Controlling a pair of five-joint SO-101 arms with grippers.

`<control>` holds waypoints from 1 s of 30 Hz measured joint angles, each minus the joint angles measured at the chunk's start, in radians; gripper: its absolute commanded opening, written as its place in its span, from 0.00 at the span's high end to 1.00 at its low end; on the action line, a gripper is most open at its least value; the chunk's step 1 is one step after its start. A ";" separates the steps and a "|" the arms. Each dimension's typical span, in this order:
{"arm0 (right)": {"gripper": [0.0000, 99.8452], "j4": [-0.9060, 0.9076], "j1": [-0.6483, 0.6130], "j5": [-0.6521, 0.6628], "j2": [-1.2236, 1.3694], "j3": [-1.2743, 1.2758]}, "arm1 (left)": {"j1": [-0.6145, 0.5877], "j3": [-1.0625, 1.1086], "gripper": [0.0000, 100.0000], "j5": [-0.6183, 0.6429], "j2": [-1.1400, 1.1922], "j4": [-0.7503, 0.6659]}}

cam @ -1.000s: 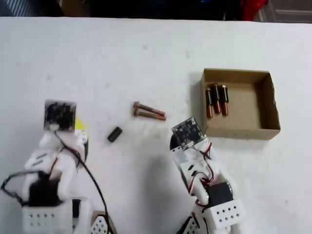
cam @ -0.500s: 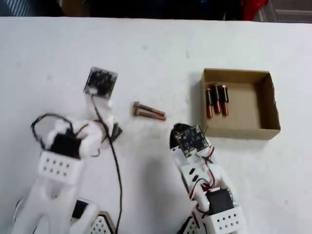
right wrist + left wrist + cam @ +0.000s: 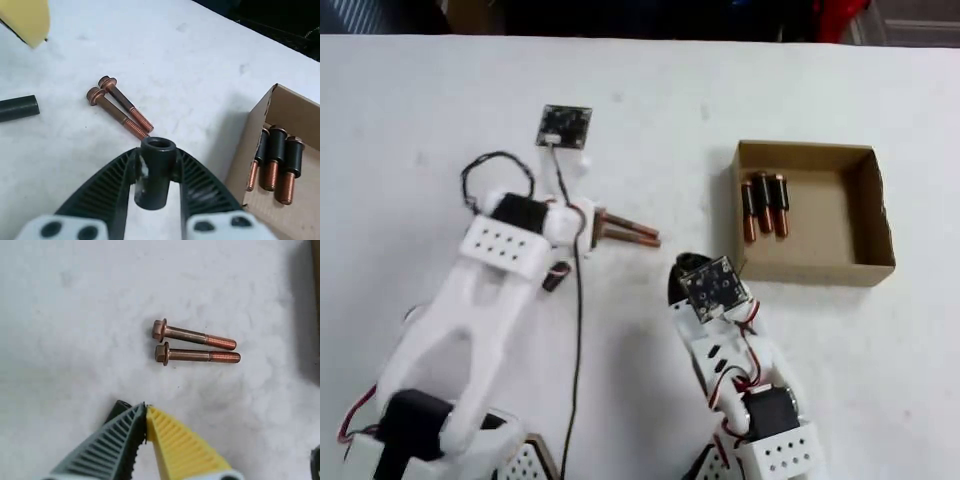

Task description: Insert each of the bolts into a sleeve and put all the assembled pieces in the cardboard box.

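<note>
Two copper bolts (image 3: 626,230) lie side by side mid-table, also seen in the left wrist view (image 3: 196,346). My left gripper (image 3: 145,412) is shut with nothing in it, its tips just short of the bolt heads (image 3: 585,228). A loose black sleeve (image 3: 556,277) lies partly under the left arm, clear in the right wrist view (image 3: 18,108). My right gripper (image 3: 156,155) is shut on another black sleeve (image 3: 154,175), held upright with its open end up, between bolts and box (image 3: 678,283). The cardboard box (image 3: 860,215) holds three assembled pieces (image 3: 764,206).
The box's near wall (image 3: 260,130) stands close to my right gripper. The left arm's cable (image 3: 575,330) runs back across the table toward its base. Bare white table lies beyond the bolts and to the far left.
The left arm has swung from the near left out across the table to the bolt heads, now covering part of the loose sleeve. The right arm has barely shifted.
</note>
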 measured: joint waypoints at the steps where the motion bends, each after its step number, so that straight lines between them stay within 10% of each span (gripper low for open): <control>1: 0.98 0.000 0.000 0.000 0.000 0.000 | 0.008 -0.008 0.97 0.023 0.017 0.000; 30: 0.98 0.000 0.000 0.000 0.000 0.000 | 0.015 -0.158 0.97 0.242 0.069 -0.002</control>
